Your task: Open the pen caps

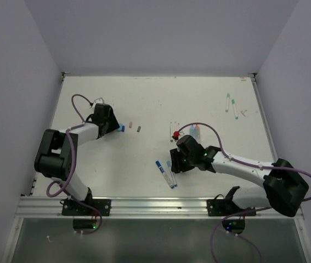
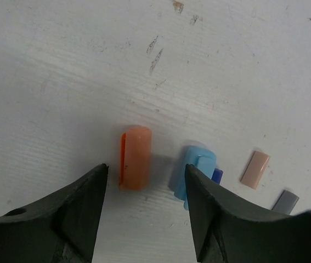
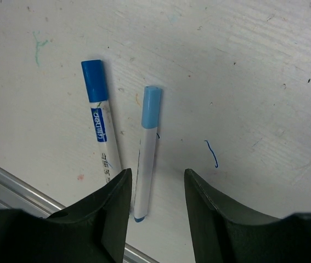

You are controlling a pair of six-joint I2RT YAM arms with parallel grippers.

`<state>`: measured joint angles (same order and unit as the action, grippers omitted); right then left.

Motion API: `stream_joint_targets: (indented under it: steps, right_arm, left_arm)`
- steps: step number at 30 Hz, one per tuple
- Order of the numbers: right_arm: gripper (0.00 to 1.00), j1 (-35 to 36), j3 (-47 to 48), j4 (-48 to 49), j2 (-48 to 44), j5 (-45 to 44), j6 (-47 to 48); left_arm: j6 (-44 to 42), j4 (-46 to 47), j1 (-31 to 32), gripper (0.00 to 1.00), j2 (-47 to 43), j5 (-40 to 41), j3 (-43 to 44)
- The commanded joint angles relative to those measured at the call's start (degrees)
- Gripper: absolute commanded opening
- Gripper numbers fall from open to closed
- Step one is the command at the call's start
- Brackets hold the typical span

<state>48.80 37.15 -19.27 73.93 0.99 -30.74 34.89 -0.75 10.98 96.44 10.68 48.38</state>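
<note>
Now the left gripper (image 2: 147, 171) stands spread above the table (image 2: 62, 82). The orange cap (image 2: 136, 158) lies loose between its fingers and seems to touch neither. Just beside it lies a light blue cap (image 2: 198, 164), partly behind one finger. The right gripper (image 3: 157, 173) is spread too and pinches nothing. The light blue pen (image 3: 146, 164), capped, lies with its tail end between the fingers, next to the dark blue pen (image 3: 103, 137), capped as well.

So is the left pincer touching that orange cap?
Apart. The left wrist view shows the orange cap lying within the open left pincer, with bare table on either side of it.
</note>
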Motion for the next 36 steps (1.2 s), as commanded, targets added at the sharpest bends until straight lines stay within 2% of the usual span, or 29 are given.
stream_joint_targets:
  steps: [1,3,7,15,17,20,21,22,25,26,31,32,36]
  right_arm:
    - [0.47,0.77,0.12,-0.33,-1.33,-1.7,-1.51]
    - [0.46,1.65,0.03,-0.07,-0.72,-1.78,-2.12]
    - [0.45,3.85,-0.84,2.21,1.74,-3.27,-3.71]
    - [0.41,7.8,0.64,1.52,8.59,-8.63,-6.43]
    - [0.37,8.68,1.26,0.55,10.35,-10.74,-6.87]
    - [0.24,9.56,1.53,-0.16,11.85,-12.94,-7.66]
    - [0.15,9.65,1.53,-0.16,12.11,-13.47,-7.75]
    - [0.11,9.65,1.7,-0.85,12.11,-14.35,-7.84]
    - [0.03,9.65,2.75,-2.87,11.59,-17.34,-7.14]
    - [0.01,9.56,3.28,-3.32,11.41,-18.39,-6.7]
    - [0.0,8.51,9.5,-5.77,12.46,-21.91,-0.03]
    - [0.0,7.81,10.48,-6.04,12.47,-21.74,0.76]
    - [0.0,6.58,14.7,-6.05,11.94,-18.23,5.69]
  left_arm:
    - [1.31,-0.21,-0.44,0.63,-1.78,-2.24,-2.85]
    - [1.49,-0.3,-0.44,0.64,-3.62,-2.59,-4.25]
    - [3.33,5.67,0.26,0.69,-7.49,-4.08,-8.46]
    - [2.81,5.24,2.9,0.7,-14.95,-3.82,-11.55]
    - [2.37,4.71,3.34,0.71,-16.54,-3.65,-11.82]
    - [1.41,4.18,4.22,0.71,-19.8,-4.78,-12.08]
    - [0.97,4.27,4.92,0.71,-21.02,-5.66,-11.99]
    - [0.18,4.36,5.27,0.71,-21.56,-6.54,-11.73]
    - [-1.92,6.19,6.59,0.71,-23.58,-10.4,-11.55]
    - [-2.63,7.6,6.86,0.71,-24.02,-13.98,-11.9]
    - [-5.1,15.33,7.21,0.68,-23.06,-27.44,-14.45]
    - [-4.84,18.48,7.3,0.68,-22.97,-31.81,-15.06]
    - [-1.07,27.28,7.56,0.68,-22.7,-40.81,-18.67]
